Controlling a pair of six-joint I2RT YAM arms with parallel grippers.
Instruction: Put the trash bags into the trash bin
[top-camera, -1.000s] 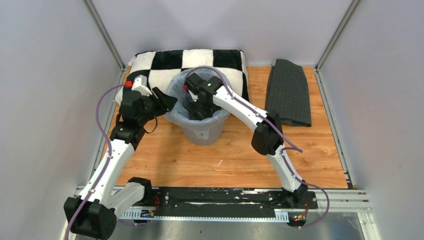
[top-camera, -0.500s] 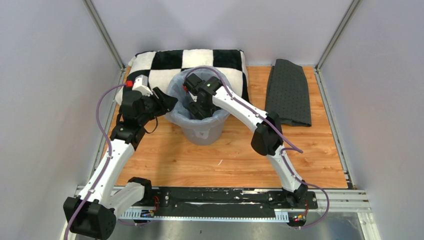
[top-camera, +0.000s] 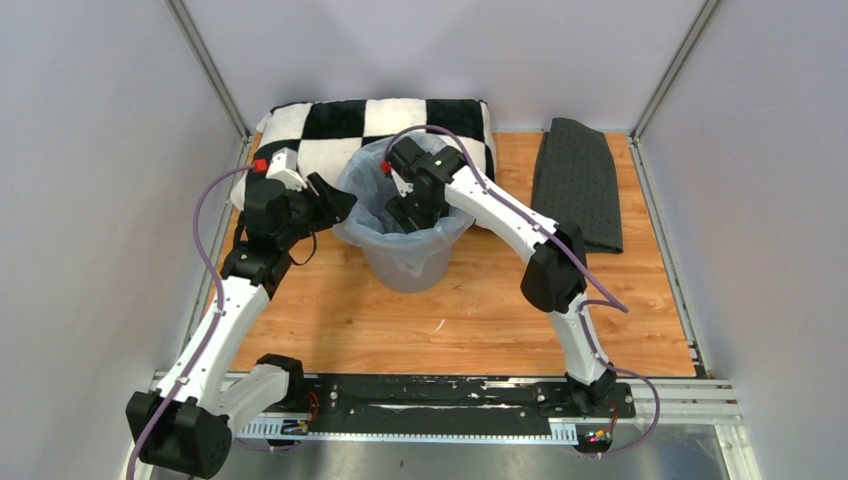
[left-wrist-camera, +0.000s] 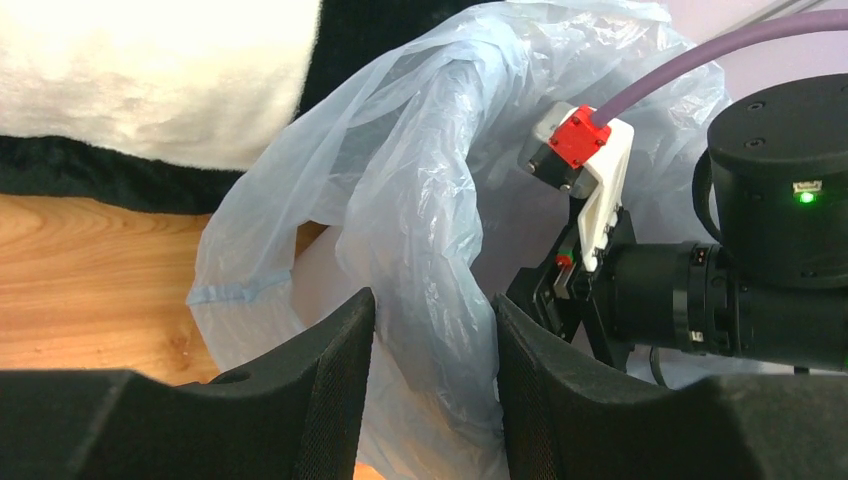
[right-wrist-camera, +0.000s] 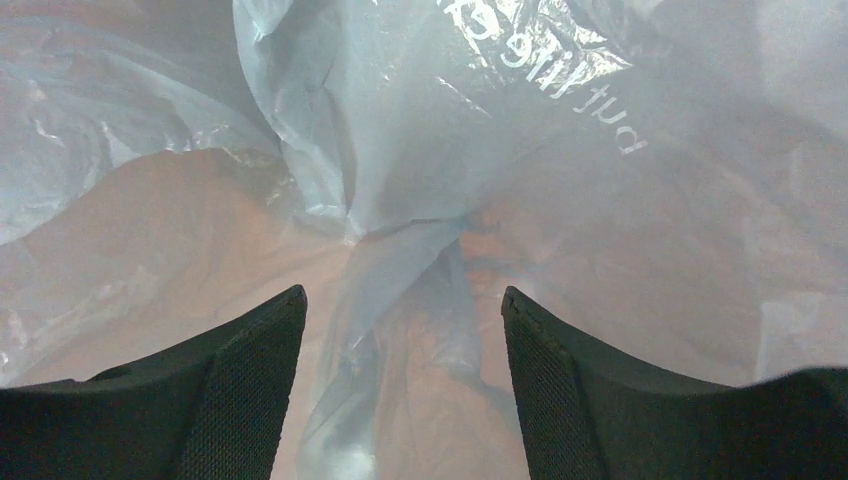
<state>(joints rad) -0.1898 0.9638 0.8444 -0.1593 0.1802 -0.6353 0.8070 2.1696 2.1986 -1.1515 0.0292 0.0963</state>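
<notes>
A: Bin (top-camera: 405, 268)?
B: By the pillow (top-camera: 340, 120), bag (top-camera: 360, 192) lining it, spilling over its rim
A: Grippers?
B: Right gripper (right-wrist-camera: 403, 300) inside, wide above the bag; left gripper (left-wrist-camera: 432, 320) narrow round a rim fold, grip I cannot tell

The inside of the trash bin (top-camera: 405, 268) is hidden by the trash bag (left-wrist-camera: 420, 200). Its white lettering (right-wrist-camera: 560, 80) is cut off by the right wrist view's top edge. Whether the bag is clamped by the left gripper (left-wrist-camera: 432, 300) cannot be told.
</notes>
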